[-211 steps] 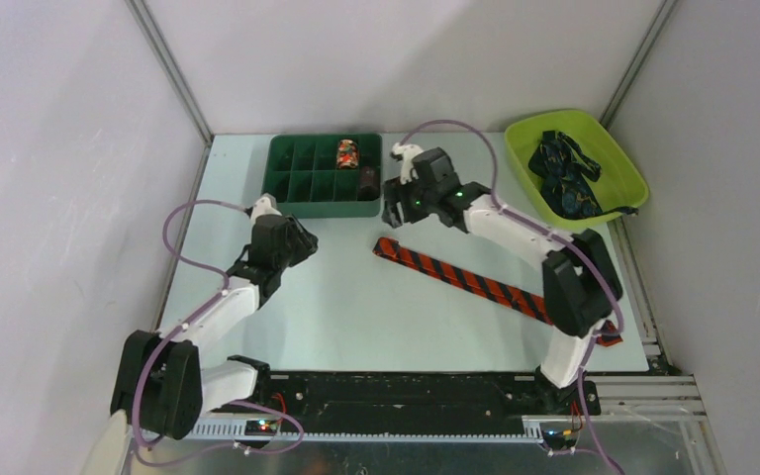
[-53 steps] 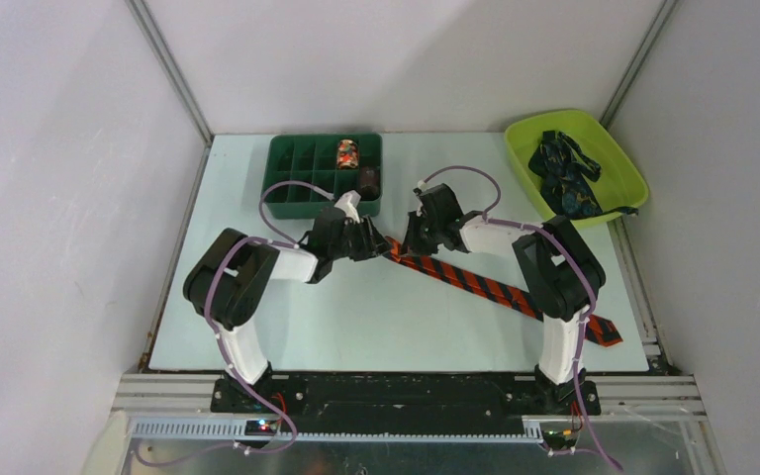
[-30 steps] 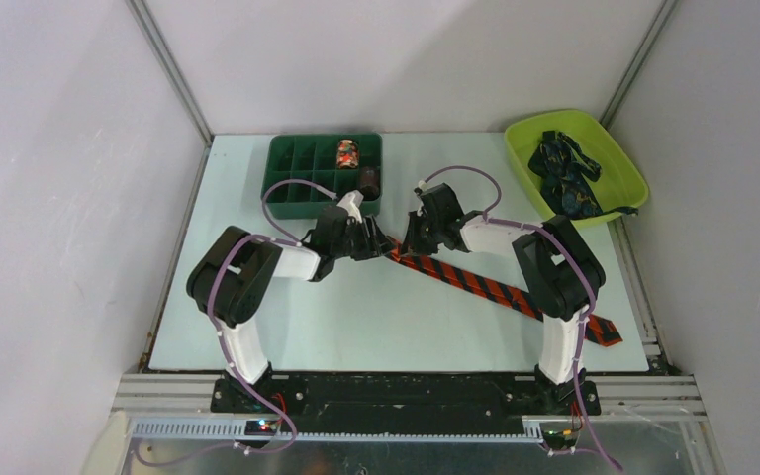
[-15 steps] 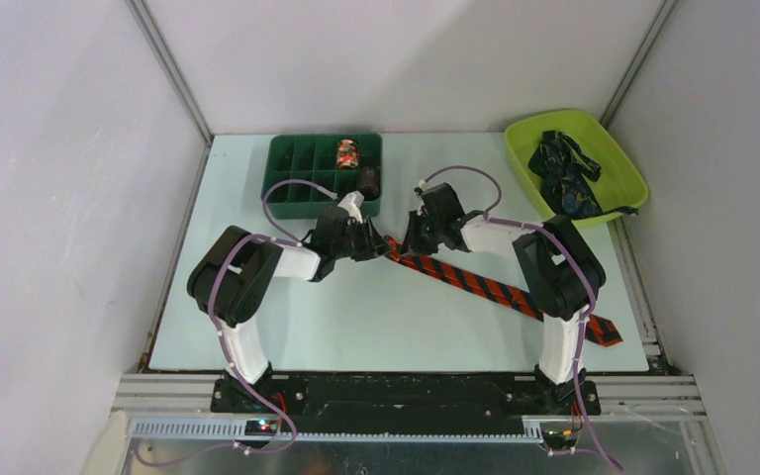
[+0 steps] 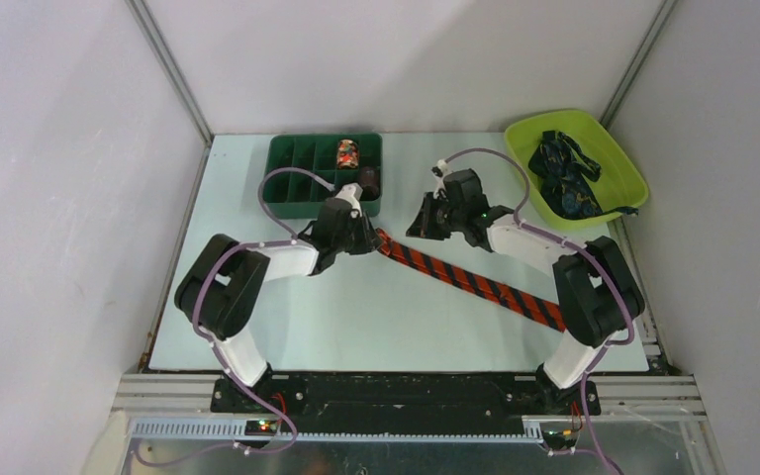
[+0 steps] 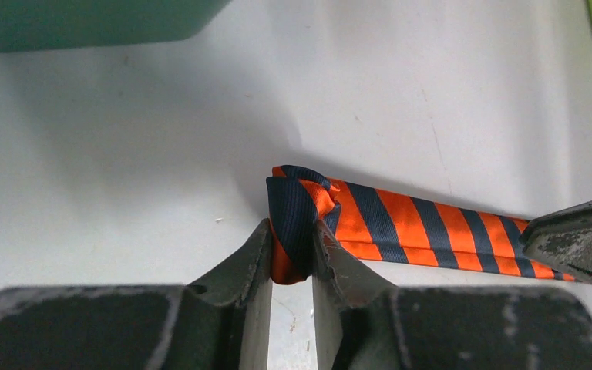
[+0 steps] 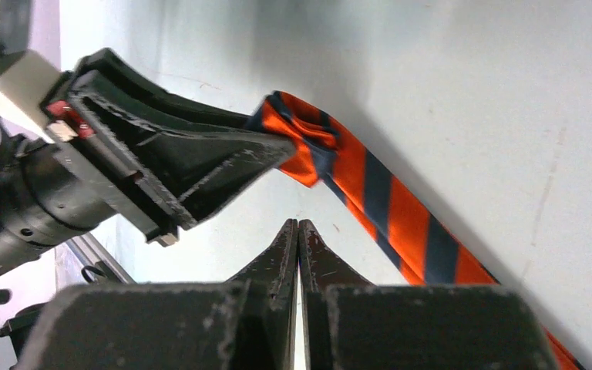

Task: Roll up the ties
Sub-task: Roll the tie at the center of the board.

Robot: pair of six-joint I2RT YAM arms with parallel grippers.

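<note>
The striped tie [image 5: 465, 277] lay flat on the table [image 5: 376, 327], orange with dark bands, running diagonally from the middle out toward the right arm's base. Its far end was curled over into a little fold. The left gripper [image 6: 291, 240] had both fingers clamped right on that fold, low against the tabletop. The right gripper [image 7: 298, 230] was pinched fully closed with nothing in it, hanging just beside the folded end, and as far as I could see it wasn't touching the fabric. Behind them sat a green divided tray [image 5: 302, 140] with a small colourful roll [image 5: 346, 153] and a dark roll [image 5: 367, 181] in its cells. In the far right corner, a lime bin [image 5: 618, 148] held a heap of dark patterned ties [image 5: 562, 178].
</note>
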